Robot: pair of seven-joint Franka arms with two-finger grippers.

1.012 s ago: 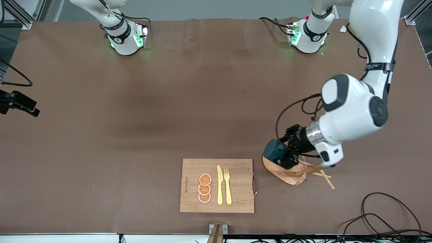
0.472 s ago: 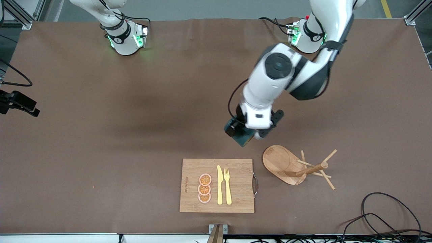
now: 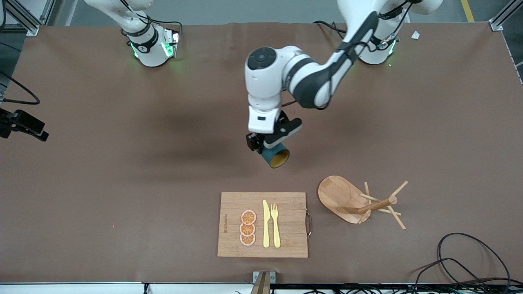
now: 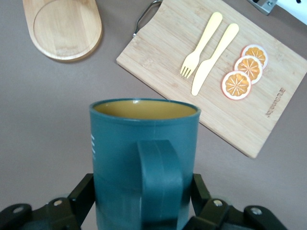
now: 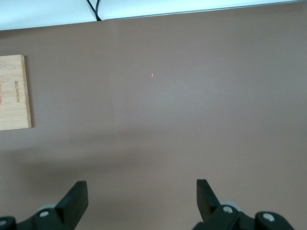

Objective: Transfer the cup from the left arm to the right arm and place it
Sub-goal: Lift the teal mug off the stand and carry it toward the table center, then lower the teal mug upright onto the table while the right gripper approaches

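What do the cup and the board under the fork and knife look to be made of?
The cup, held in the left pincer, looks like glazed ceramic, though coated metal is possible: smooth matte teal outside, ochre-yellow inside, thick wall and handle. The board looks like bamboo or light wood, with visible grain strips, a printed mark and a metal handle.

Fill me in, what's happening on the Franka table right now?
The left gripper is shut on the cup, holding it up over bare table near the middle, mouth tipped toward the front camera. The right gripper is open over bare tabletop, at the left edge of the front view, with nothing between its fingers. No handover yet. The cutting board with the knife, fork and orange slices sits nearer the front camera, the wooden mug stand beside it.
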